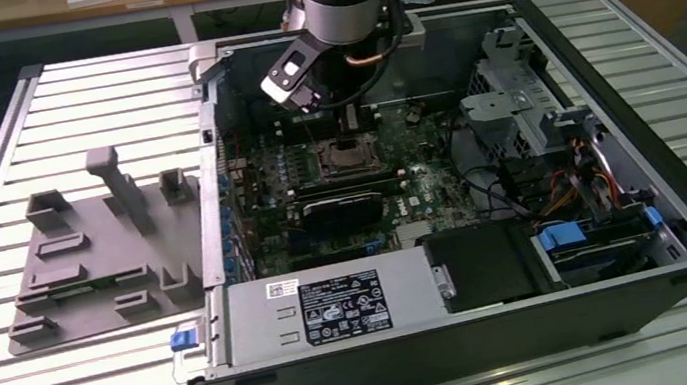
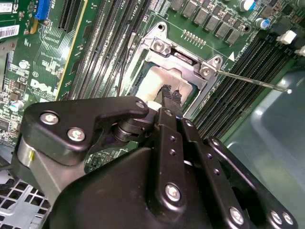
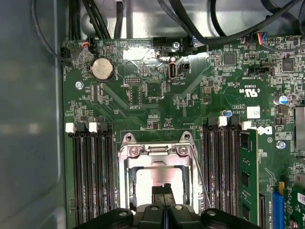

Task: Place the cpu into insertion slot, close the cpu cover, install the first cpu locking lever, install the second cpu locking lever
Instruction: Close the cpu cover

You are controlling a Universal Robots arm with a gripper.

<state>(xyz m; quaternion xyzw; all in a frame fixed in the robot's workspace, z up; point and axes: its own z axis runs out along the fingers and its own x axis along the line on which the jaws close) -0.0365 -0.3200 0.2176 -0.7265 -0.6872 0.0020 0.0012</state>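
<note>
Exterior view: gripper point(image 1: 324, 104) low inside the computer case point(image 1: 475, 356), above the insertion slot point(image 1: 346, 157); walls and cables crowd it.
Second wrist view: fingers point(image 2: 164, 124) pressed together, empty, tips at the cpu point(image 2: 155, 80) seated in the slot.
First wrist view: cpu cover point(image 3: 143, 160) lies over the chip; the locking lever point(image 3: 202, 181) stands free, so a sideways slip could snag it.

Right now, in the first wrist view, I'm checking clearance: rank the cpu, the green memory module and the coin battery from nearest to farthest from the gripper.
1. cpu, right at the gripper, inside the cpu cover window.
2. green memory module, beyond the black slots beside it.
3. coin battery, far across the board, near its edge.
</note>
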